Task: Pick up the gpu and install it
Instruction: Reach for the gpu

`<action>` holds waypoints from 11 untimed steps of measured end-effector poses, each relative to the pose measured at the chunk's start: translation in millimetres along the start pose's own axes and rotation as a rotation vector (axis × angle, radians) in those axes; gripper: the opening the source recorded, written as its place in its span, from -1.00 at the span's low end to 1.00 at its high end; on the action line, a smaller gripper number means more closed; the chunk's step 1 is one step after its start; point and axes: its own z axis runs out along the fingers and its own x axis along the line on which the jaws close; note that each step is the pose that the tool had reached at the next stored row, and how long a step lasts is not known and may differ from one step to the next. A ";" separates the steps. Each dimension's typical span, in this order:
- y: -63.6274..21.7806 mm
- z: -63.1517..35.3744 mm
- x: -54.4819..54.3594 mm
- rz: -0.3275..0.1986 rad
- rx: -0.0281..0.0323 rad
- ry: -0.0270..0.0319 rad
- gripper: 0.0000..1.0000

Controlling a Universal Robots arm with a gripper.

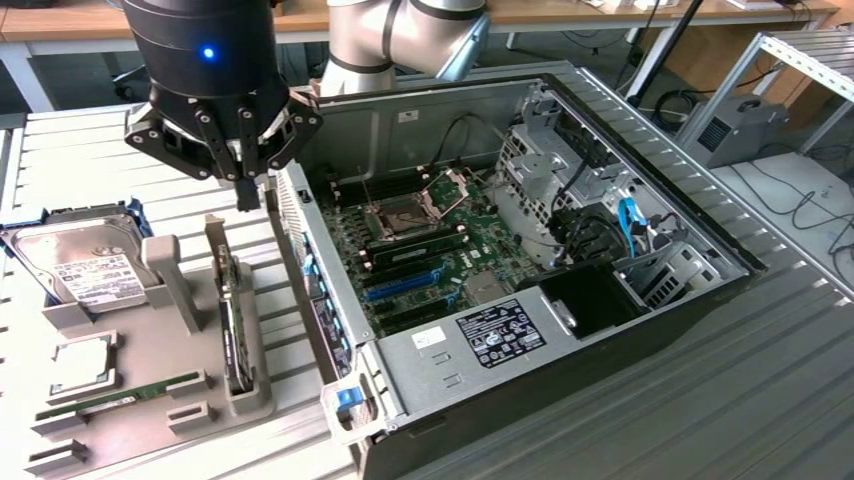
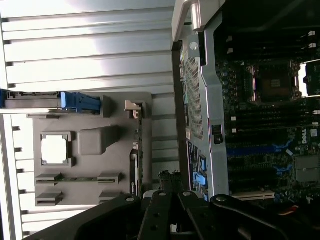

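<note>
Gripper: the gripper [image 1: 247, 193] is held above the table [image 1: 641, 420], its fingers pressed together with nothing between them.
Gpu: the gpu [image 1: 236, 335] is stood on edge in a slot of the grey holder [image 1: 140, 428], below the gripper and slightly to the side away from the computer case [image 1: 387, 130]. No contact is made.
Risk, card: with the fingers together the card cannot be straddled, so a descent is judged likely to land on its top edge or raised silver bracket [image 1: 214, 245] (a knock that could tilt it in the slot).
Risk, case: the case's side wall is just beside the gripper, so a small drift toward it could cause a strike on the rim.
Edges: the gpu is flanked by the case wall on one side and the holder's upright post [image 1: 171, 270] on the other.
Open room: free space is seen straight above the holder. The motherboard [image 1: 427, 250] is reachable only over the wall.
</note>
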 end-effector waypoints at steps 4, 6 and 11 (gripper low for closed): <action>-1.5 0.1 -0.1 0.000 0.0000 0.0000 -0.79; -2.4 0.1 -0.2 0.000 0.0000 0.0000 -0.79; -4.1 0.2 -0.3 0.000 0.0000 0.0000 -0.79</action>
